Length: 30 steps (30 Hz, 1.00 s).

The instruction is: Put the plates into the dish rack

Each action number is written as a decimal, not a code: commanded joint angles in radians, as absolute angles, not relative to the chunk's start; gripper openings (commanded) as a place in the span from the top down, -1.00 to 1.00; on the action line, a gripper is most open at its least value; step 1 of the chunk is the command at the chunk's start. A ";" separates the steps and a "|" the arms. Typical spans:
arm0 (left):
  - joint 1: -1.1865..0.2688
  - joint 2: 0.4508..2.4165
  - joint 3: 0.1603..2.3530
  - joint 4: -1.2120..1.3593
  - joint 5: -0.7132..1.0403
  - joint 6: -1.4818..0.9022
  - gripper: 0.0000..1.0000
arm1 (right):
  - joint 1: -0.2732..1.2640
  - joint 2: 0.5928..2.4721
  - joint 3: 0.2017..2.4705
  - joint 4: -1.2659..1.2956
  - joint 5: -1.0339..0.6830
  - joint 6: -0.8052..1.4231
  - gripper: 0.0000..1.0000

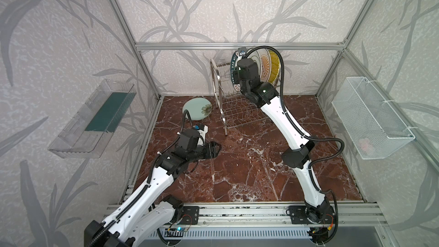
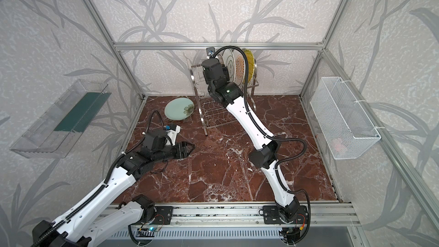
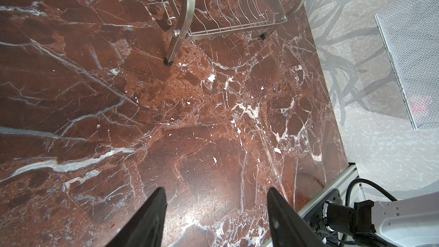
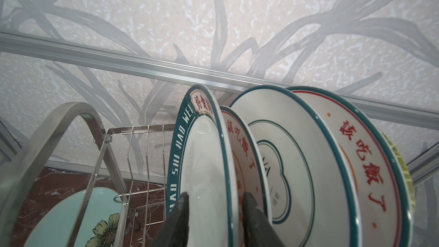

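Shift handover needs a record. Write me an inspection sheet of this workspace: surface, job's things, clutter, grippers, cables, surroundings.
Surface: red-brown veined marble tabletop.
Job's things: dish rack at the back; five plates upright in its upper tier, the lettered plate at the end nearest the mint plate, which lies on the tabletop beside the rack, not loaded.
Clutter: nothing seen.
Grippers: left gripper open, empty, above bare tabletop; right gripper jaws apart on either side of the lettered plate's rim.
Cables: black conduits along both arms; the right arm's loop passes in front of the racked plates in both top views.
Surroundings: leaf-patterned walls, aluminium frame; clear tray on one side wall, white mesh basket opposite, something pink inside, unclear.
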<state>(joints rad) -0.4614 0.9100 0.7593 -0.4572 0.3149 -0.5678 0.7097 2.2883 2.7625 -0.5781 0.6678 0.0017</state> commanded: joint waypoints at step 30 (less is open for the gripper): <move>-0.375 0.993 0.881 -0.508 -0.062 -0.606 -0.66 | 0.626 1.302 1.583 -0.314 0.590 0.036 -0.38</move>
